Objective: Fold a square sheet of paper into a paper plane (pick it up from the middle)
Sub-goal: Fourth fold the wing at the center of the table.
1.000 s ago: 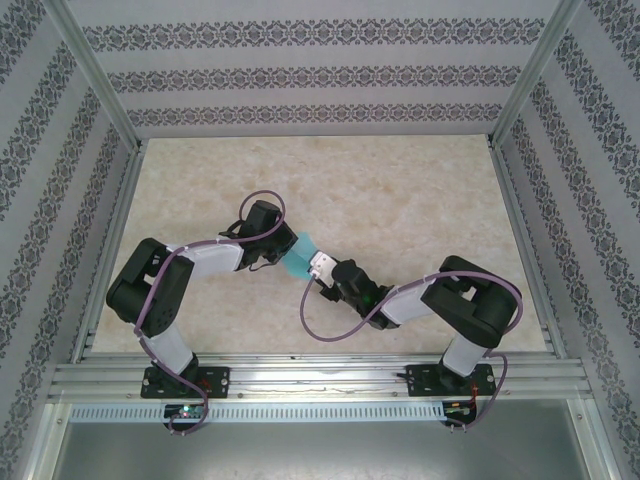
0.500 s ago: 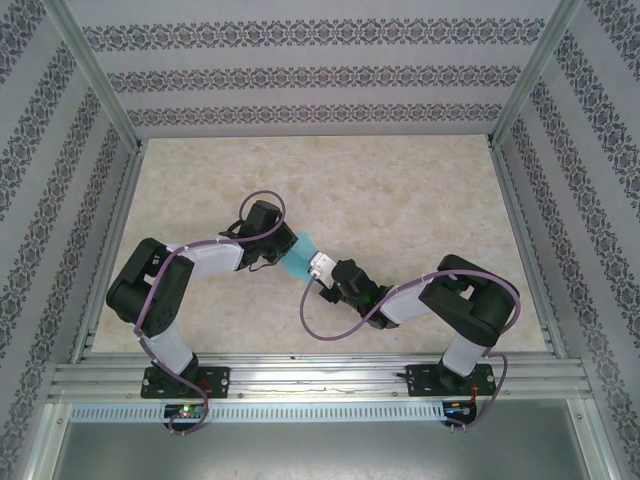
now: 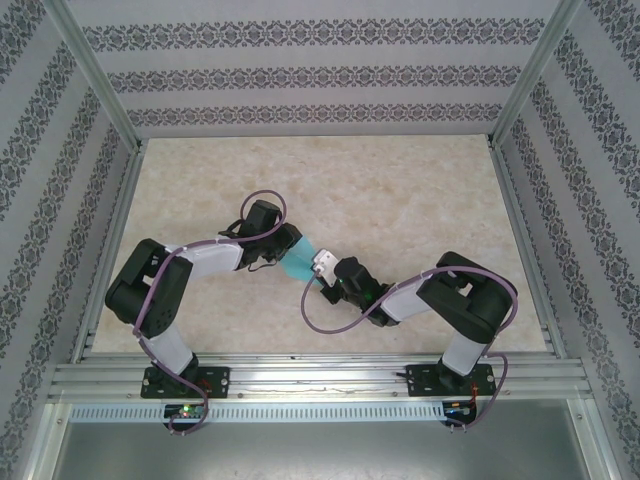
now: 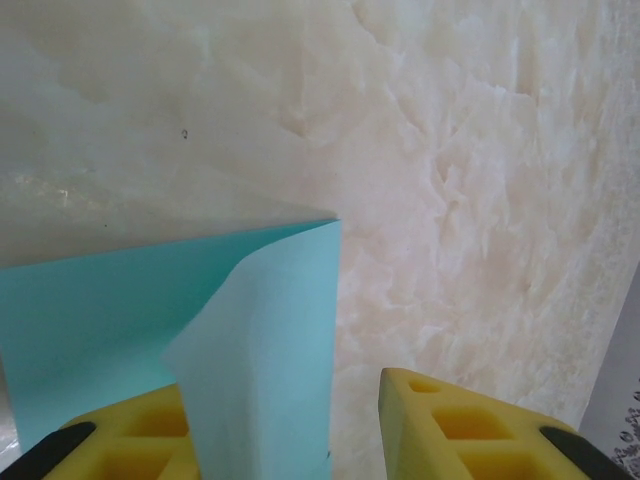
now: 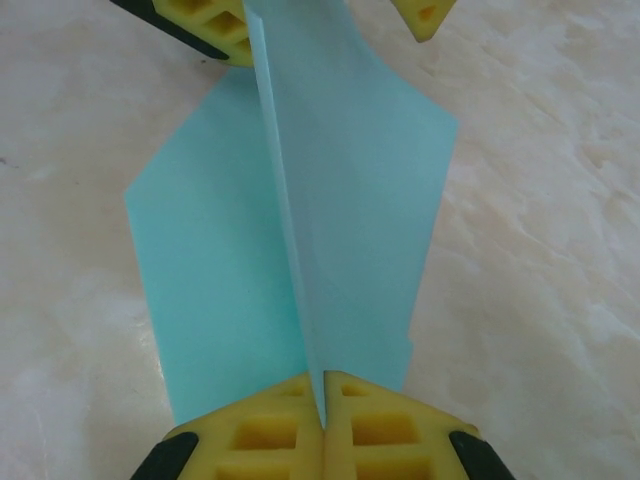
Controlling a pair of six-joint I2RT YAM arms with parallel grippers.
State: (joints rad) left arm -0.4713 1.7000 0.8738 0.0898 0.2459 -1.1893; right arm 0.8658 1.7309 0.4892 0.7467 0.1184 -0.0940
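While the right gripper (image 5: 322, 392) is pinching the raised centre crease of the paper plane (image 5: 350, 200) at its near end, pads clenched together on the fold, everything is hanging on that one grip. Plane is sitting between the two arms over the near-middle of the table (image 5: 560, 250). One wing is lying flat on the surface and the other is rising with the upright ridge.

At the far end the left gripper (image 4: 285, 400) is standing released, pads apart, straddling the ridge. A loose flap is curling up against one of its pads.

Risks as I'm reading it:
- Left closing off-centre: it's catching that flap and pressing in a stray crease.
- Right pulling or lifting with the far end unsupported: the thin sheet is sagging, twisting or slipping out of the pinch, and the folds are springing open.
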